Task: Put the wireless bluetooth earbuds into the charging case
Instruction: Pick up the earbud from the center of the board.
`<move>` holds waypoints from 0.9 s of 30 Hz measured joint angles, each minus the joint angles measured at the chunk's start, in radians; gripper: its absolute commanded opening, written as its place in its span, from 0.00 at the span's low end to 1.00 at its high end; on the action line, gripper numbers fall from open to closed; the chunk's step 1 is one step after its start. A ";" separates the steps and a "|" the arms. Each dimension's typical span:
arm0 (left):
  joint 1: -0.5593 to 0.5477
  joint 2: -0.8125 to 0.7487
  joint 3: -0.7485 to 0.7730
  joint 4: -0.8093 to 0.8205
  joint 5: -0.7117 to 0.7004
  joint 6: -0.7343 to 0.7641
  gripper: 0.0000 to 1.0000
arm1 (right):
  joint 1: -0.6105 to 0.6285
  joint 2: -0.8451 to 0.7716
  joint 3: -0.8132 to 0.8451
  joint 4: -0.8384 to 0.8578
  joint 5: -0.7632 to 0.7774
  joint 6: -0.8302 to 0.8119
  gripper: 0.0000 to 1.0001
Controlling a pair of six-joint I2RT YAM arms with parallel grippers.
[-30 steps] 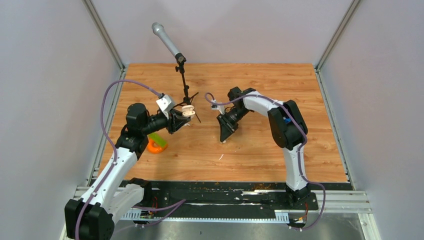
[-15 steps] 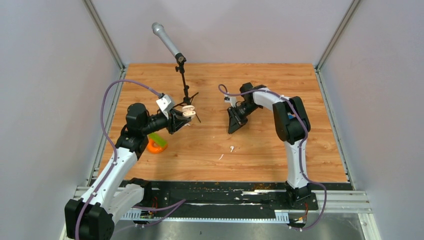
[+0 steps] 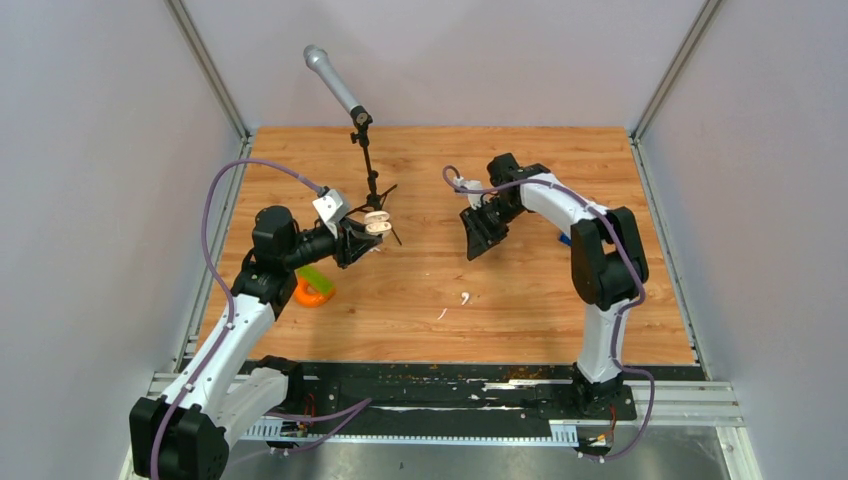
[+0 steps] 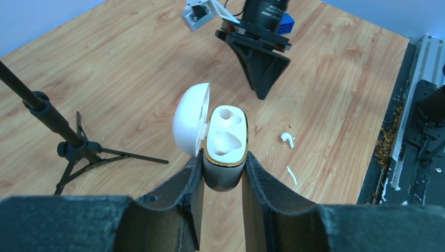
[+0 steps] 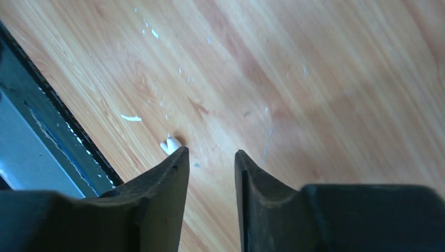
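Observation:
My left gripper (image 4: 223, 157) is shut on the charging case (image 4: 225, 152) and holds it above the table with its lid open; it also shows in the top view (image 3: 376, 222). Both tan-tinted cavities look empty. One white earbud (image 3: 464, 297) lies on the wood floor in front of the right gripper, also seen in the left wrist view (image 4: 286, 138) and the right wrist view (image 5: 170, 144). My right gripper (image 3: 477, 250) is open and empty, raised above the table, with the earbud just beyond its left fingertip (image 5: 181, 152). A second earbud shows on the table under the left gripper.
A thin white sliver scrap (image 3: 441, 314) lies near the earbud. A microphone on a black tripod (image 3: 365, 140) stands at the back left, close to the held case. An orange and green object (image 3: 314, 286) sits under the left arm. A blue block (image 4: 285, 23) lies to the right of the right gripper.
My right gripper has lifted and moved back and to the right. The earbud now shows on the table where the gripper had been low. The left arm has not moved.

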 measured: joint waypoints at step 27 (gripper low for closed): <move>0.000 0.003 0.000 0.056 -0.002 -0.035 0.02 | 0.262 0.040 -0.023 -0.116 0.377 0.325 0.40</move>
